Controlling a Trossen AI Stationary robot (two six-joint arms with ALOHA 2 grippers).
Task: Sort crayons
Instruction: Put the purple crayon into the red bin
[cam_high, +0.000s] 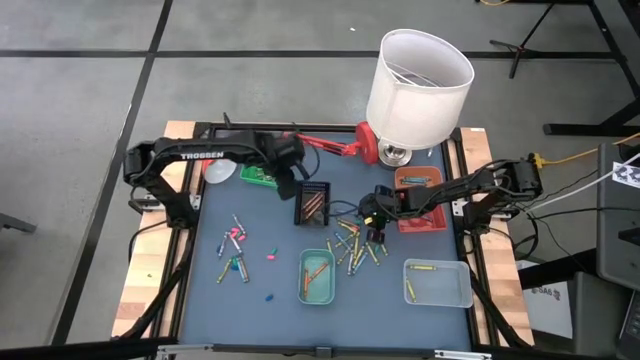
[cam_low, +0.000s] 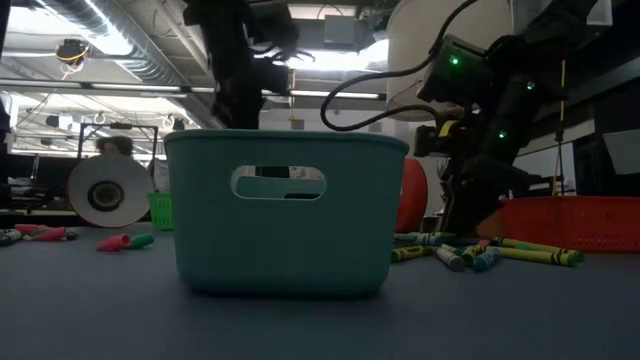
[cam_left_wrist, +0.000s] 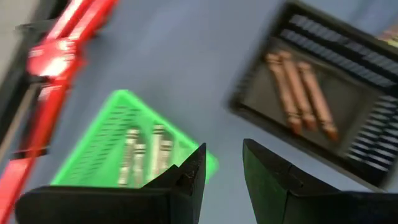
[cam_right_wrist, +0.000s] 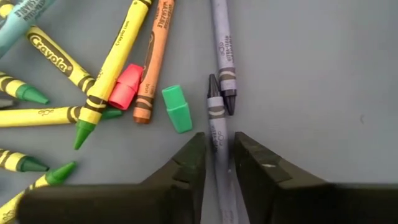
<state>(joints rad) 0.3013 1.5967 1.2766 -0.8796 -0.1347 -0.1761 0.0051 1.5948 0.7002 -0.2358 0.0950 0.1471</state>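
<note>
Blue-grey table strewn with crayons, grey tiled floor around

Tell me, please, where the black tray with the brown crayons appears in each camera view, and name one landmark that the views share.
High view: the black tray lies at the table's centre, beside the left gripper.
Low view: not visible; the teal tray fills the middle.
Left wrist view: the black tray lies beyond the gripper, holding brown crayons.
Right wrist view: not in it.
Shared landmark: the green tray.
</note>
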